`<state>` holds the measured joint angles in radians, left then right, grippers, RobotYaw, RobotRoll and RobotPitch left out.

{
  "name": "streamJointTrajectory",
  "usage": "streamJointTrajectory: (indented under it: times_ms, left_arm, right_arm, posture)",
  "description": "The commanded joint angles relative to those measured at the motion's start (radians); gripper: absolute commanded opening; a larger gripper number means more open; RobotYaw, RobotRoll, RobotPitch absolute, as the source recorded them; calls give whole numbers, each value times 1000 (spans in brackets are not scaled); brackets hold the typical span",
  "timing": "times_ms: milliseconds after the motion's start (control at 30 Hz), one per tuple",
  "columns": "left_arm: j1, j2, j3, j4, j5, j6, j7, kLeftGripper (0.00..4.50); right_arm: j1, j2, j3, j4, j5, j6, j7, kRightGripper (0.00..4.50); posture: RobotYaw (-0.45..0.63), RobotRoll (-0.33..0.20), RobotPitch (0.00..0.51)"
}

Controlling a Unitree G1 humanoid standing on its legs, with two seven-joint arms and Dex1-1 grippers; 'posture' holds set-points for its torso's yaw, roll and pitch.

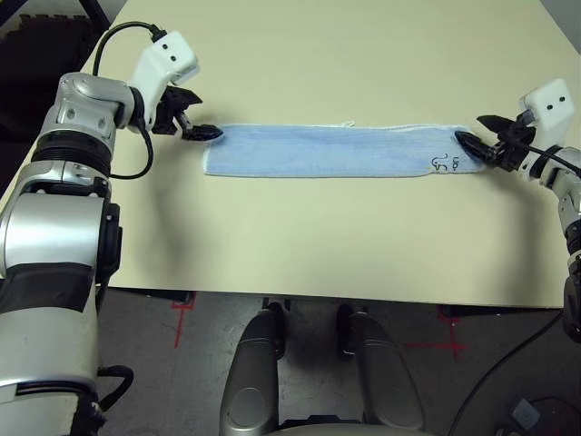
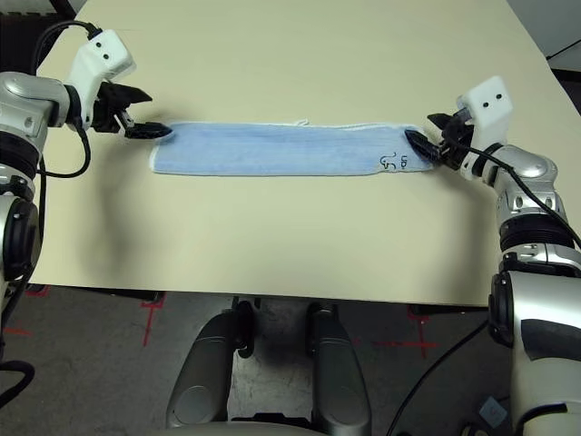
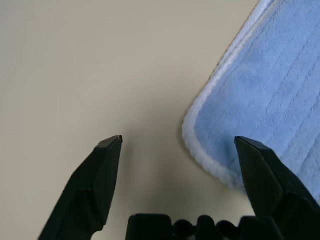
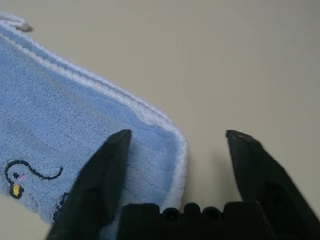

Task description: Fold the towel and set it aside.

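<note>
Both end effectors open at towel (image 1: 331, 151) ends.

You had a pale cream table (image 1: 300, 245) in front of you, its near edge running across the lower part of both eye views. Below that edge lay a dark grey floor (image 1: 209, 318) with red tape crosses (image 1: 182, 313) marked on it. A black cable (image 1: 495, 372) trailed over the floor at the lower right.

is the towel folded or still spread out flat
Folded. The towel lies on the table as a long narrow strip, with its stitched edging doubled along the far edge and the logo at the right end.
</note>
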<state>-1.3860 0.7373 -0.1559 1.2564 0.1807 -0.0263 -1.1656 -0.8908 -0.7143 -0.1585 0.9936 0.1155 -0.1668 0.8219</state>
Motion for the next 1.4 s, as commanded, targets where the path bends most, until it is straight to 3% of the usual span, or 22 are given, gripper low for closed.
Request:
streamJointTrajectory:
  times_ms: [33,133,267,400,667,867,933,1033,1233,1400]
  left_arm:
    - [31,25,59,-55,-73,44,-125,4500]
    - [82,9,162,-141,-206,125,-233,4500]
    - [185,-27,251,-281,-326,180,-256,4500]
    - [307,-68,280,-411,-381,117,-244,4500]
    - [433,-91,243,-431,-371,-34,-260,4500]
    - [414,-69,201,-351,-340,-120,-314,4500]
    - [401,-67,193,-330,-334,-133,-326,4500]
    - [391,-67,187,-314,-330,-144,-337,4500]
    - [382,-73,178,-307,-331,-152,-349,4500]
    - [383,-77,174,-312,-335,-150,-360,4500]
  right_arm:
    - [1,-19,-57,-8,60,16,25,4480]
    - [-22,-4,-98,-23,130,63,75,4480]
    - [-41,24,-112,-55,179,127,124,4480]
    - [-42,65,-94,-84,181,158,110,4480]
    - [-46,119,-100,-131,204,236,113,4480]
    - [-26,48,-167,-254,358,717,104,4480]
    - [24,17,-216,-349,441,938,71,4480]
    - [97,9,-309,-466,525,1117,-24,4480]
    - [204,28,-498,-602,665,1320,-187,4480]
    - [318,59,-588,-685,723,1418,-287,4480]
  posture:
    - [77,0,262]
    - [79,0,264]
    - [81,0,266]
    - [78,0,267]
    - [71,0,270]
    - [44,0,271]
    - [35,0,271]
    - [29,0,272]
    - [25,0,274]
    - [24,0,276]
